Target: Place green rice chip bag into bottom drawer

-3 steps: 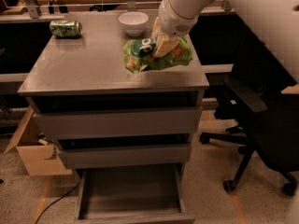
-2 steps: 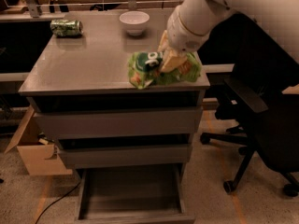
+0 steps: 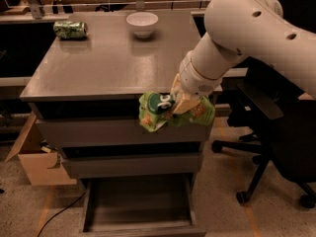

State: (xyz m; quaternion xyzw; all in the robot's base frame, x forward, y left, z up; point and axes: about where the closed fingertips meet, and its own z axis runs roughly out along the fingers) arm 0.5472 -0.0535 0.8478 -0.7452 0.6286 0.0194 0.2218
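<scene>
The green rice chip bag (image 3: 157, 111) is bright green and crinkled with a dark green round logo. It hangs in the air in front of the cabinet's top edge, over the upper drawer fronts. My gripper (image 3: 181, 102) is shut on the bag's middle, its cream fingers (image 3: 183, 100) pressed into the foil. The white arm reaches in from the upper right. The bottom drawer (image 3: 140, 201) is pulled open below, a wide shallow grey tray showing nothing inside. The bag is well above it.
A white bowl (image 3: 142, 23) and a small green soda can (image 3: 70, 29) lying on its side sit at the back of the grey cabinet top (image 3: 98, 63). A cardboard box (image 3: 34, 157) stands on the floor at left. A black office chair (image 3: 276, 132) stands at right.
My gripper has carried the bag off the cabinet top, forward and down past the front edge. It now hangs in front of the upper drawers.
</scene>
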